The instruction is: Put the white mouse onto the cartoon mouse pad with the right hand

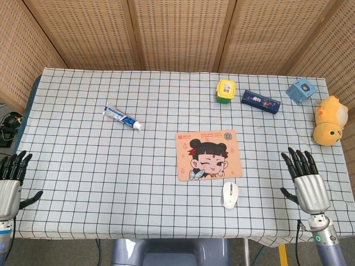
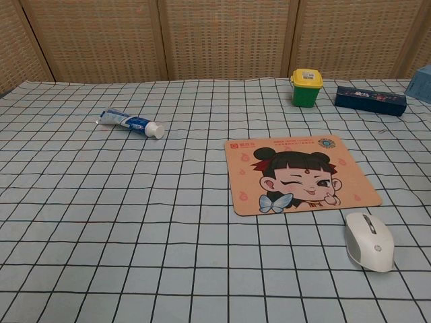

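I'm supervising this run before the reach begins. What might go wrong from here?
1. The white mouse lies just off the cartoon mouse pad, near its front right corner; a sideways approach by the right hand might push it under or against the pad's edge.
2. The mouse's shell looks smooth and rounded, so the fingers may slip.

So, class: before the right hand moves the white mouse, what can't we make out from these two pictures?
- Both hands: the chest view shows neither. In the head view the left hand is cut by the left edge.
- Yellow plush toy: absent from the chest view.
- Light blue box: only a corner shows at the chest view's right edge.
- Print on the toothpaste tube and dark blue box: too small.
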